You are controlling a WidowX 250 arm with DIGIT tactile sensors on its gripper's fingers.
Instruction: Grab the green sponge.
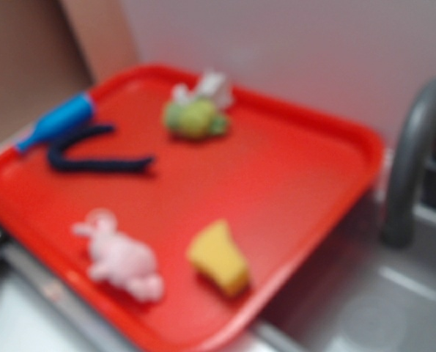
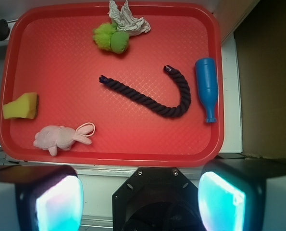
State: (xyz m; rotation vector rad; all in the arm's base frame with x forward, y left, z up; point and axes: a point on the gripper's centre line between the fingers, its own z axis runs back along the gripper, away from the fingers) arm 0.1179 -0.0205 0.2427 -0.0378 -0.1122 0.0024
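- Lying on the red tray (image 2: 133, 144), the green sponge (image 2: 21, 106), a yellow wedge-shaped foam block, sits near one tray edge, just beside the pink plush bunny (image 2: 61, 136) and apart from it.
- The claw (image 2: 140, 199) is seen only in the wrist view, above the tray's near rim; its two fingers (image 2: 58, 204) stand wide apart with nothing between them, well clear of the sponge.
- A dark blue rope (image 2: 152, 98), curved like a hook, lies mid-tray.
- A blue bottle (image 2: 206, 86) lies on its side along the tray edge beside the rope's bend.
- A round green plush toy (image 2: 111, 38) beside a crumpled white scrap rests near the far rim.
- The exterior view is blurred; a grey faucet (image 1: 412, 161) stands beside the tray.
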